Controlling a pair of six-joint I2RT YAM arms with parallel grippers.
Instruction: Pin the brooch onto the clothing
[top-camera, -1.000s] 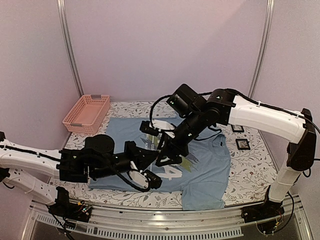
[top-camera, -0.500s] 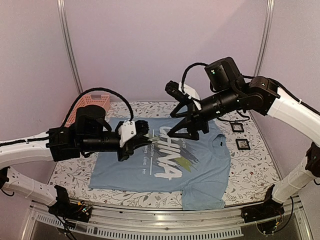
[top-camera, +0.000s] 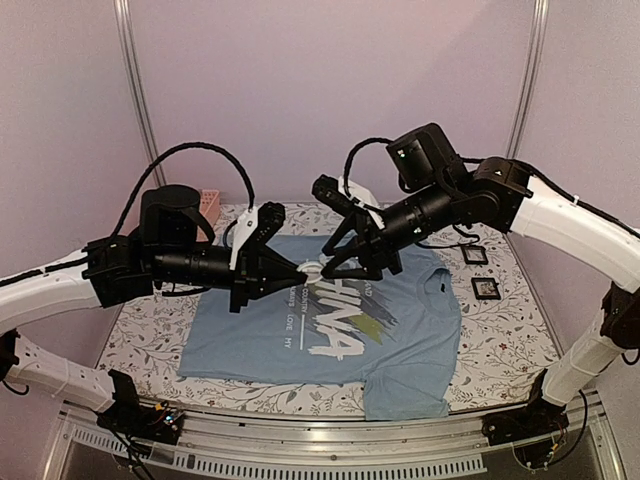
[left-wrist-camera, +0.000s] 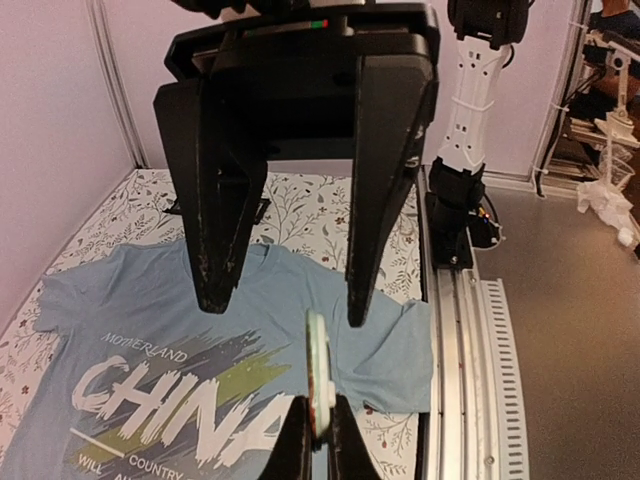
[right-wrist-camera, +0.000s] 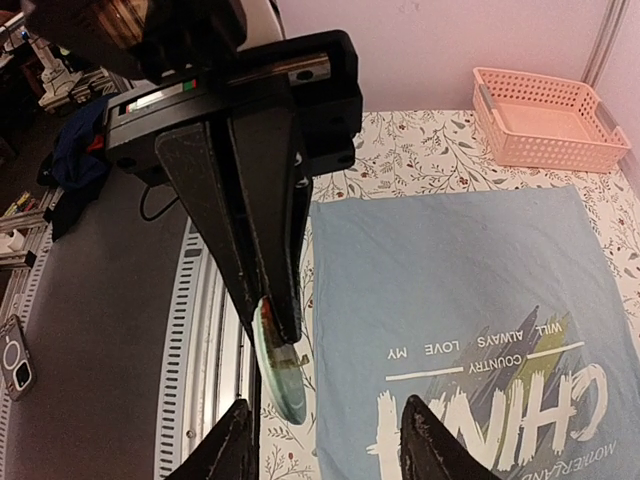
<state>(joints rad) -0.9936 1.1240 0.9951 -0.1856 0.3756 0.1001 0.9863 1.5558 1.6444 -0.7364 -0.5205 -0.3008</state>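
The brooch (left-wrist-camera: 317, 372) is in the air, well above the T-shirt (top-camera: 400, 330) and over the middle of the worktop (top-camera: 510, 345). The left gripper (top-camera: 298, 268) is clenched on it, its 2 fingertips pinching the lower rim, so the disc stands edge-on in the left wrist view. The right gripper (left-wrist-camera: 287, 308) faces it from the opposite side with its jaws released. Its 2 fingers stand apart with the disc between them, nearer 1 finger. Whether that finger touches the rim cannot be told.

This reads as a mid-air handover or regrasp, and the pinning itself is not yet begun. The shirt lies flat, print up, with a sleeve reaching toward the near edge of the worktop. The next move seems to call for the right jaws to line up with the thin disc and close on its free rim without knocking it from the left pinch. Only then could the left fingers let go.

The brooch's clasp is not visible, so whether its pin is open cannot be told. From above the brooch is only a pale speck between the tips. The right fingertips show at the bottom of the right wrist view. A pink basket (right-wrist-camera: 545, 120) at the far left corner is mostly hidden behind the left arm from above. 2 small black frames (top-camera: 487, 288) lie near the right edge.
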